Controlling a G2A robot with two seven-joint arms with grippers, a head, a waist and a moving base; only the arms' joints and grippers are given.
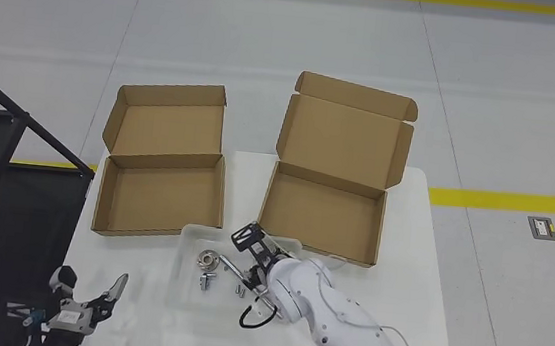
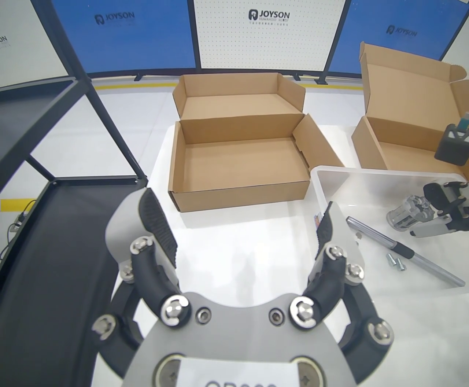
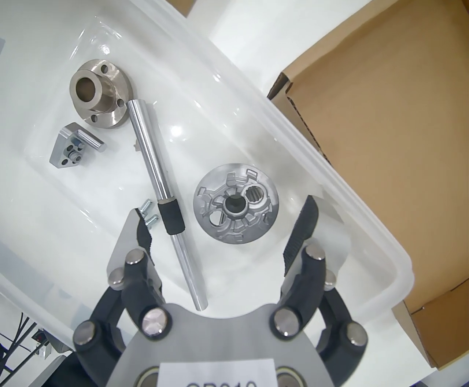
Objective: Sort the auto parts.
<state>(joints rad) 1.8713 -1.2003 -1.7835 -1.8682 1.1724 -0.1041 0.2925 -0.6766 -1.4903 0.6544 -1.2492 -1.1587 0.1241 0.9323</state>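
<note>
Spread right hand (image 3: 224,214) hovers over the metal disc (image 3: 236,205) in the plastic tray (image 3: 300,143), which looks heavy, stiff, slick, so best pinched across its rim.

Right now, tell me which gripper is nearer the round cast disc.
Right. The right gripper is open at the clear bin, the disc just ahead of it; the left gripper is open outside the bin, farther off.
</note>
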